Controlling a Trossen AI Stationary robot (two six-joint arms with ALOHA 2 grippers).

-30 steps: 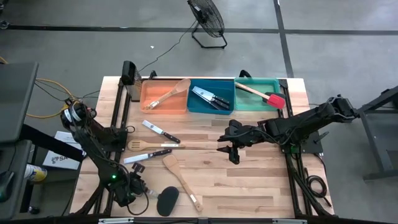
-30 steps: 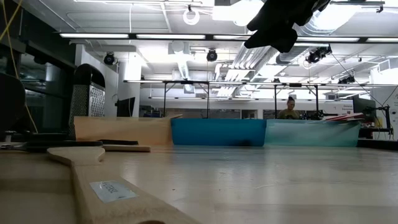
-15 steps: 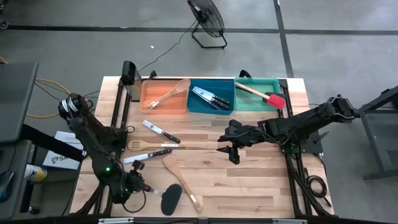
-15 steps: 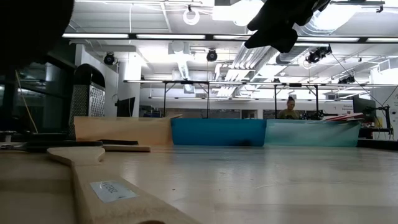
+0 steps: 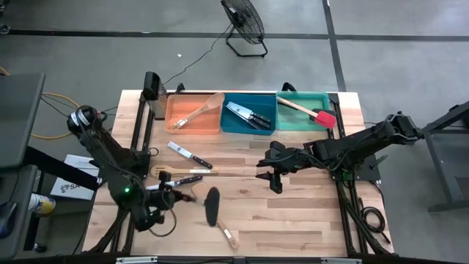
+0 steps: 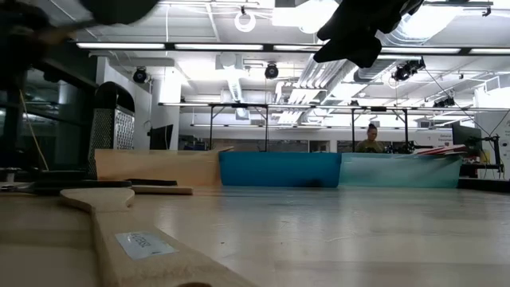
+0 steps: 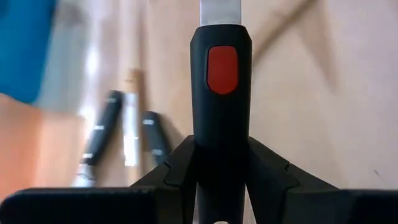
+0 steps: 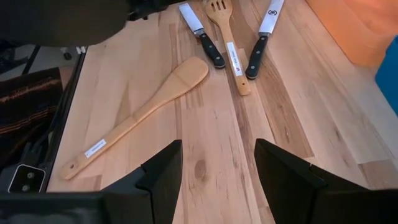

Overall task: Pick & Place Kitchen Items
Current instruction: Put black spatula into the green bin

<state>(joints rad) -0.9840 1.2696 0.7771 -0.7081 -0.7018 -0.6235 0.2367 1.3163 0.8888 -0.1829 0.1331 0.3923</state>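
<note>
My left gripper (image 5: 174, 198) is shut on a black-handled turner with a red dot on its handle (image 7: 222, 62), a steel shaft and a black head (image 5: 212, 206), held above the near left of the table. Two black-handled knives (image 5: 189, 155) (image 5: 176, 182), a wooden fork (image 5: 179, 171) and a wooden spatula (image 5: 220, 220) lie flat on the table beside and below it. My right gripper (image 5: 267, 173) is open and empty, hovering over the table's middle; in its wrist view (image 8: 217, 180) it looks toward these utensils. My left gripper pinches the turner's black handle (image 7: 221, 146) between its two fingers, below the red dot. The handle runs forward between the fingers, and the shaft and head stick out beyond them toward the table's right. The turner is lifted clear of the table.
At the far edge stand an orange bin (image 5: 192, 123) with a wooden spoon, a blue bin (image 5: 249, 126) with knives and a green bin (image 5: 297, 121) with a red-headed spatula. A grater (image 5: 154, 92) stands at the far left corner. Bare wood lies at the near right.
My left gripper has risen and gone toward the table's far and right edges, carrying the black-headed turner. The turner's head has left the near edge and now hangs over the wooden spatula.
</note>
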